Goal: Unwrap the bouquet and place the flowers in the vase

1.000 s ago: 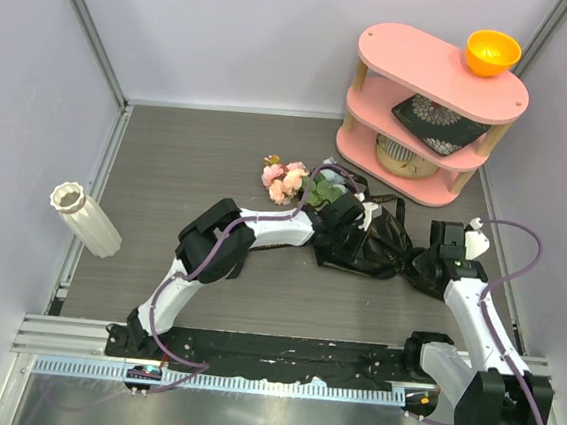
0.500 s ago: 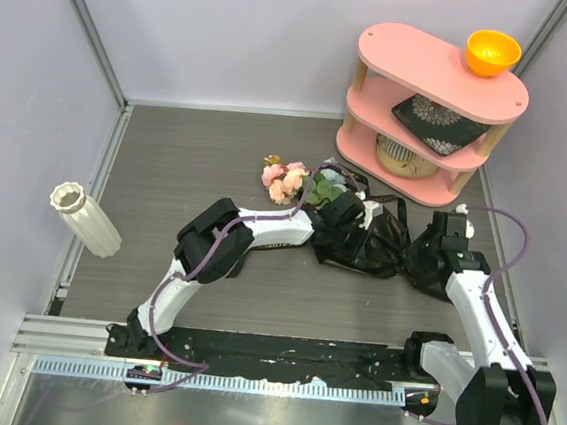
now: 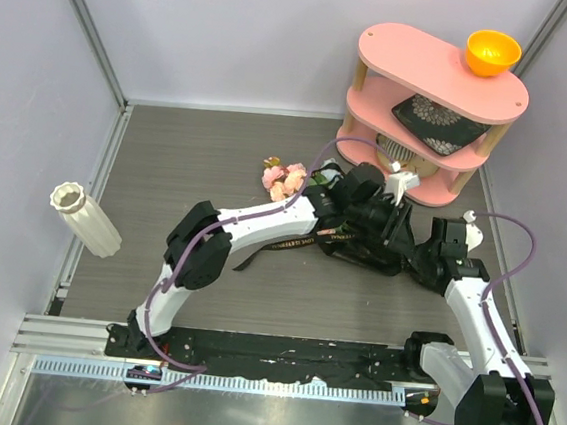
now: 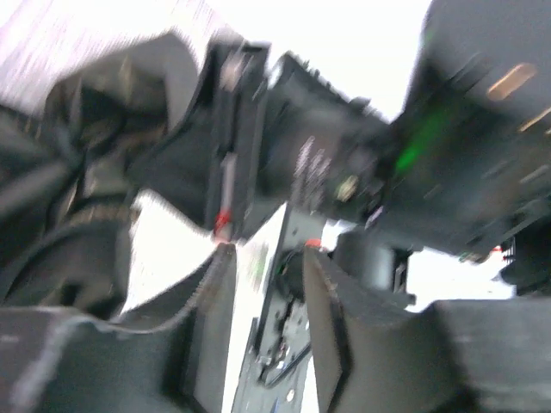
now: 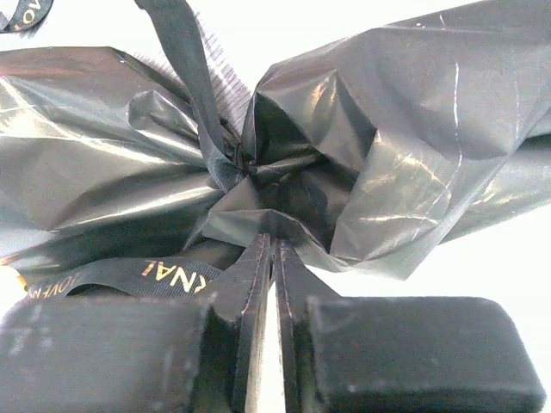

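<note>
Looking down from the overhead camera, I have the bouquet [image 3: 360, 248] lying on the table toward 3 o'clock from centre, its pink and peach flowers [image 3: 285, 181] pointing out at 10 o'clock and its crinkly black wrap trailing off toward 4 o'clock. My left gripper [image 3: 398, 222] reaches across the wrap from the 9 o'clock side. On its wrist camera the picture is badly blurred, but the left fingers [image 4: 215, 327] stand partly apart with nothing I can make out between them. My right gripper [image 3: 424, 260] comes in from 4 o'clock at the tail of the wrap. Its wrist view shows the jaws drawn almost together, only a thin slit left, with the tips pushed into the gathered paper just under the knot and seemingly nipping a fold of it. The black ribbon [image 5: 185, 69] is tied round that gather, and a gold-lettered length of it runs off to 9 o'clock in that view. The ribbed cream vase [image 3: 91, 226] stands well apart at the table's 9 o'clock edge. The pink shelf [image 3: 432, 81] sits in the 2 o'clock corner.
</note>
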Controlling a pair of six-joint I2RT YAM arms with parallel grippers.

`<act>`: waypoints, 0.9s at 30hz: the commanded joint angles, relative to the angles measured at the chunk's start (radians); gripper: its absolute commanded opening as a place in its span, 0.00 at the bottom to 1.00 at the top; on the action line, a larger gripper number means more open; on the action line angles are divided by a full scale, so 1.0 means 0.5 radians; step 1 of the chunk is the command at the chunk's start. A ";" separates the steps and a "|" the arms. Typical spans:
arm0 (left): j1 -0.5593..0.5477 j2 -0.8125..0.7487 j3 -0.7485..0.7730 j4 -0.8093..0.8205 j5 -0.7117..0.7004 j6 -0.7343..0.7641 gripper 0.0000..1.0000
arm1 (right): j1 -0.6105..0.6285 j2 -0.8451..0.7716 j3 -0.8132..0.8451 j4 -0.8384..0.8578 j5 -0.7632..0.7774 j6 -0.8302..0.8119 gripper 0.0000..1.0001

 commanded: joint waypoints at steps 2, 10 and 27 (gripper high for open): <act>0.020 0.321 0.470 0.123 0.154 -0.163 0.32 | 0.002 0.010 0.021 0.019 0.037 0.048 0.13; 0.155 0.567 0.636 0.021 0.102 -0.185 0.13 | 0.002 -0.017 0.012 0.013 -0.037 0.017 0.14; 0.183 0.773 0.762 -0.258 -0.012 -0.050 0.05 | 0.002 0.078 -0.077 0.135 0.015 -0.041 0.20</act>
